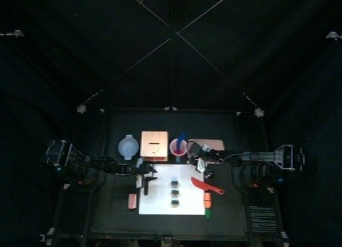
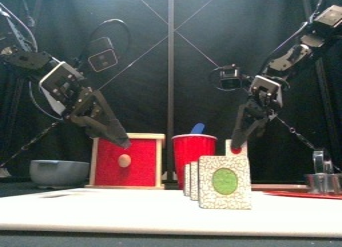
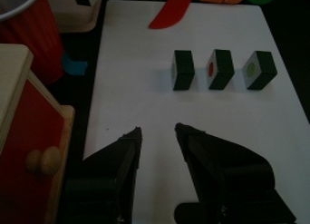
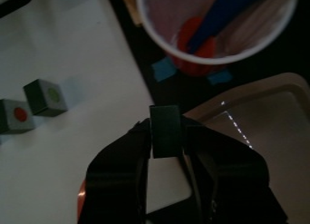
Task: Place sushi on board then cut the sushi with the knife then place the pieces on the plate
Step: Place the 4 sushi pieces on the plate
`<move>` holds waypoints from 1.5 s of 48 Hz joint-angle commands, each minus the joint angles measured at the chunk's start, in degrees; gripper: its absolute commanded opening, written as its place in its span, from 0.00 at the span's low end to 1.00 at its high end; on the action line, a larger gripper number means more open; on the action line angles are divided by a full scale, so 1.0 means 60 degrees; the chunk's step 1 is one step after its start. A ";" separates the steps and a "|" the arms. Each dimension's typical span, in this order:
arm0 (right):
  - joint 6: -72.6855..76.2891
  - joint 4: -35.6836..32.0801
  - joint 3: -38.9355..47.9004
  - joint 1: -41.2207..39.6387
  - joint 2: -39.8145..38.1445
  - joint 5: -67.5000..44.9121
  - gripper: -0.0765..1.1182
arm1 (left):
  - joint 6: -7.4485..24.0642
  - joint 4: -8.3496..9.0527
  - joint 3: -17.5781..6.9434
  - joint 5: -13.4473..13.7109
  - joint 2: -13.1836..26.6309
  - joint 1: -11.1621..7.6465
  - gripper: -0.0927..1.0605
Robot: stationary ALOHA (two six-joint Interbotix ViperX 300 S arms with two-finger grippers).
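Plating: right gripper [image 4: 166, 137] is pinching a dark green sushi block [image 4: 166, 121].
Left gripper [image 3: 158, 132]: hovering, spread.
Next: releasing over flat pink tray [image 4: 266, 110].

Both arms are black, built of boxy motor segments joined by slimmer links. The left arm [image 2: 30, 59] carries a pale silver cross-plate [image 2: 60, 79] above the left end effector [image 3: 158, 131]. Its two jaws are black on the inner faces, broad at the root and tapering to blunt tips. The right arm [image 2: 305, 36] has a matching plate [image 2: 263, 86], and the right end effector [image 4: 166, 128] shows the same black, wedge-shaped jaws. In the front view their outer sides read grey. Thin black cables run along the upper links of both arms. By the counter's left and right edges the arm bases look bulky with lighter patches, perhaps bare metal.
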 commanded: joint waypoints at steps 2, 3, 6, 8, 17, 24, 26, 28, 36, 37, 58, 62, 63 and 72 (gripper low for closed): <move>-0.0029 -0.0117 -0.0234 -0.0659 0.0117 0.0000 0.57 | 0.0000 -0.0015 -0.0146 -0.0044 0.0000 0.0015 0.74; -0.0029 -0.0146 -0.0264 -0.0732 0.0205 0.0044 0.57 | 0.0000 -0.0015 -0.0161 -0.0044 0.0015 0.0029 0.74; -0.0029 -0.0249 -0.0381 -0.0937 0.0513 0.0132 0.58 | 0.0000 -0.0015 -0.0161 -0.0044 0.0015 0.0015 0.74; -0.0029 -0.0352 -0.0454 -0.1025 0.0703 0.0220 0.59 | 0.0000 -0.0015 -0.0146 -0.0044 0.0000 0.0015 0.74; -0.0015 -0.0835 -0.0732 -0.1362 0.1406 0.0645 0.71 | -0.0029 -0.0015 -0.0117 -0.0044 0.0015 0.0015 0.74; -0.0015 -0.0908 -0.0850 -0.1348 0.1392 0.0879 0.80 | -0.0015 -0.0015 -0.0117 -0.0044 0.0015 0.0015 0.74; -0.0015 -0.0908 -0.0879 -0.1333 0.1318 0.0923 0.81 | -0.0015 -0.0015 -0.0117 -0.0044 0.0015 0.0015 0.74; -0.0015 -0.0864 -0.0908 -0.1274 0.1260 0.0938 0.81 | -0.0015 -0.0015 -0.0117 -0.0044 0.0015 0.0029 0.74; 0.0000 -0.0732 -0.1113 -0.0059 0.1084 0.1216 0.81 | -0.0015 -0.0015 -0.0146 -0.0044 0.0000 0.0015 0.74; 0.0000 -0.0703 -0.1172 0.0132 0.1069 0.1245 0.81 | -0.0029 -0.0015 -0.0146 -0.0044 0.0015 0.0029 0.74; -0.0015 0.0337 -0.2095 0.2710 0.1406 0.0439 0.81 | 0.0000 -0.0234 -0.0132 -0.0044 0.0015 0.0015 0.74; -0.0015 0.0337 -0.2124 0.2754 0.1567 0.0088 0.81 | 0.0000 -0.0234 -0.0146 -0.0044 0.0015 0.0015 0.74; -0.0015 0.0322 -0.2139 0.2769 0.1641 -0.0015 0.81 | 0.0000 -0.0234 -0.0146 -0.0044 0.0015 0.0029 0.74; -0.0015 0.0366 -0.2314 0.2827 0.2109 -0.0161 0.81 | -0.0015 -0.0264 -0.0146 -0.0044 0.0000 0.0000 0.74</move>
